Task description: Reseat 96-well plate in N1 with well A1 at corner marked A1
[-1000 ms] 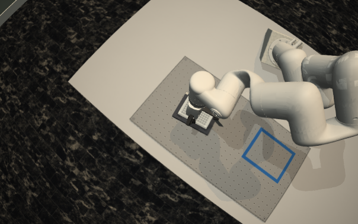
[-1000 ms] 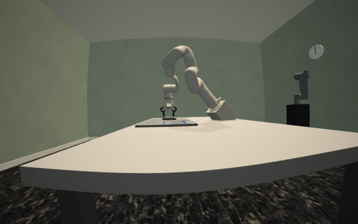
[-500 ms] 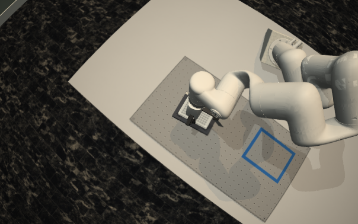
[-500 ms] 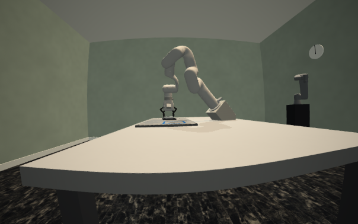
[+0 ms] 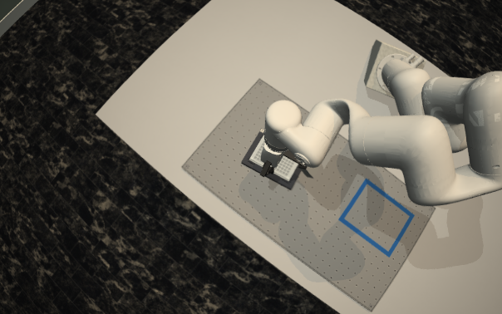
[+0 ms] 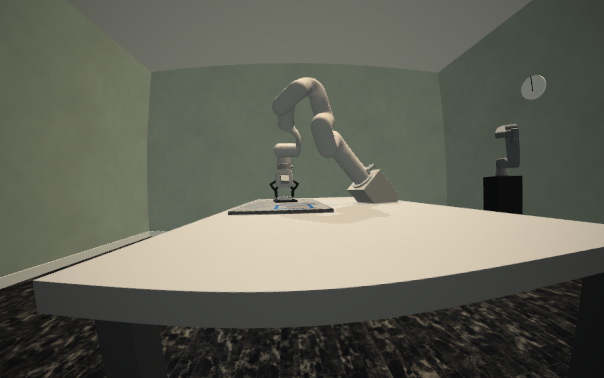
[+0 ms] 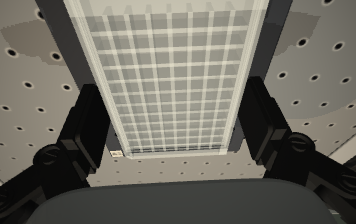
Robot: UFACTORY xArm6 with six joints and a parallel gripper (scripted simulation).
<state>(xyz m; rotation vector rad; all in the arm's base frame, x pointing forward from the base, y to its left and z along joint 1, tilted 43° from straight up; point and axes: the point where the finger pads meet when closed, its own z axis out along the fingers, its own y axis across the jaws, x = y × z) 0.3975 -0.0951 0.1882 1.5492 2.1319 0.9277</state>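
The clear 96-well plate [image 7: 170, 80] lies in the dark plate nest N1 [image 5: 272, 165] on the perforated deck. It also shows under the wrist in the overhead view [image 5: 278, 163]. My gripper [image 7: 173, 97] straddles the plate across its short width. The two black fingers stand just off its long sides, with a narrow gap on each side, so the gripper is open. A small white label [image 7: 116, 153] sits on the nest by the plate's near left corner. In the side view the gripper [image 6: 284, 192] is low over the nest. The arm hides part of the plate from above.
The blue taped outline B1 [image 5: 376, 217] lies on the deck to the right of the nest, with nothing in it. The arm's base [image 5: 391, 68] stands at the back right of the table. A second small arm on a black stand [image 6: 505, 172] is far off.
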